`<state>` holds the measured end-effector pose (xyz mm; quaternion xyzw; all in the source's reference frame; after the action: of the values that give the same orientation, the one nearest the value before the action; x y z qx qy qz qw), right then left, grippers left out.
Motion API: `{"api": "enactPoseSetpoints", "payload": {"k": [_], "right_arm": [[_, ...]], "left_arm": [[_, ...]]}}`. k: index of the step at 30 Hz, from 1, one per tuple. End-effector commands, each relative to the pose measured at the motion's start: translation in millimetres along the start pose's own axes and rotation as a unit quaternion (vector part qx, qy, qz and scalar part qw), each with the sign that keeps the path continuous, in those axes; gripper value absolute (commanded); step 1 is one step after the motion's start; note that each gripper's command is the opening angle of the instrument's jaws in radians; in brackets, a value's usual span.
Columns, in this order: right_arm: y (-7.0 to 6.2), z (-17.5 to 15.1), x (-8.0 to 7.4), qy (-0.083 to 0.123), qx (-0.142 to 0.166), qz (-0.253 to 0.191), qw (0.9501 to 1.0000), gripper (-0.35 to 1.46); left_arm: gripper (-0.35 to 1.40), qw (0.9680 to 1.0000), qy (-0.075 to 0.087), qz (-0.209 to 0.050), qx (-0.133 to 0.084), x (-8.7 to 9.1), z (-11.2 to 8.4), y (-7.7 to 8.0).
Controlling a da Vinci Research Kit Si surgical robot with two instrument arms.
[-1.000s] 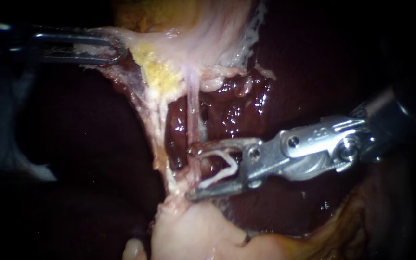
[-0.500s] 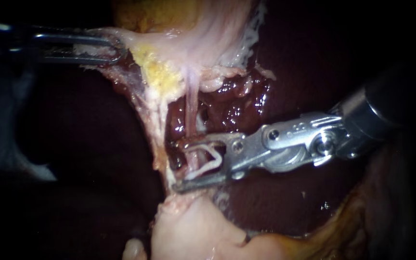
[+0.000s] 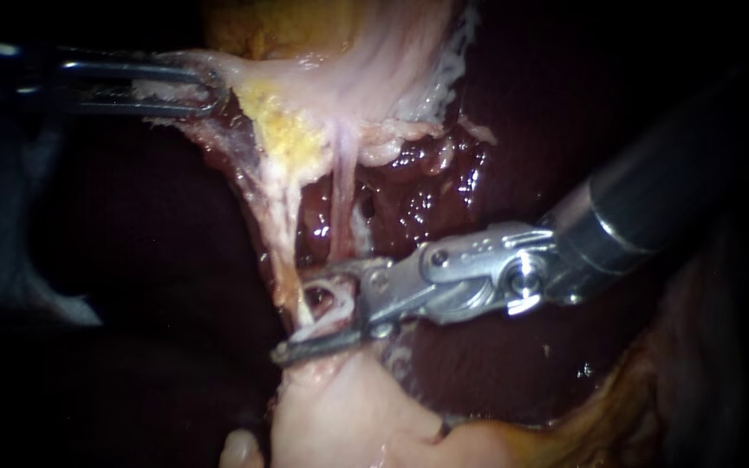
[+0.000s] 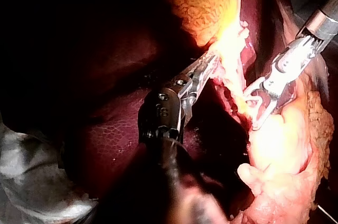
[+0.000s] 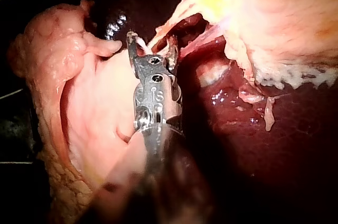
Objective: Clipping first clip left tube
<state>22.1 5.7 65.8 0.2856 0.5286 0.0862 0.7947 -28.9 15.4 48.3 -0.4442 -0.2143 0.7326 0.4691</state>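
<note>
your endoscope lamp lights only the middle: the wet liver [image 3: 418,195] glitters, the right instrument [image 3: 298,316] gleams, its clip [image 3: 333,302] shows white, and all round is near black. from the left wrist, pale tissue [image 4: 232,44] gripped by the left instrument [image 4: 208,64] glares, its shaft shadowed.

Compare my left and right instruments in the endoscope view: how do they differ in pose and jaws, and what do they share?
The left instrument lies level, jaws shut on pale tissue; the right instrument slants in from the upper right, jaws apart around a white clip held between them. The left's jaws are long, slim and dark; the right's head is bulkier bright metal. Both grip something.
</note>
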Motion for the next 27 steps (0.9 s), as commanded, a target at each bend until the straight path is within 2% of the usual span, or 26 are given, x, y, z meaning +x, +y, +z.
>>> {"api": "enactPoseSetpoints", "payload": {"k": [1, 10, 18, 27], "right_arm": [[-0.1, 0.5, -0.1, 0.004, 0.003, 0.003, 1.0000, 0.49], [-0.7, 2.9, 0.0, 0.025, 0.018, 0.015, 0.9994, 0.48], [-1.4, 3.2, 0.4, 0.035, 0.021, 0.026, 0.9988, 0.48], [-3.9, 4.2, 2.0, 0.040, 0.029, 0.033, 0.9982, 0.46]], "left_arm": [[-0.35, 1.0000, 0.000, 0.000, 0.000, 0.0, 0.0, 0.0], [-0.35, 1.0000, 0.000, 0.000, 0.000, 0.0, 0.0, 0.0], [-0.35, 1.0000, 0.000, 0.000, 0.000, 0.0, 0.1, 0.0], [-0.35, 1.0000, 0.000, 0.000, 0.000, 0.0, 0.0, 0.0]]}}
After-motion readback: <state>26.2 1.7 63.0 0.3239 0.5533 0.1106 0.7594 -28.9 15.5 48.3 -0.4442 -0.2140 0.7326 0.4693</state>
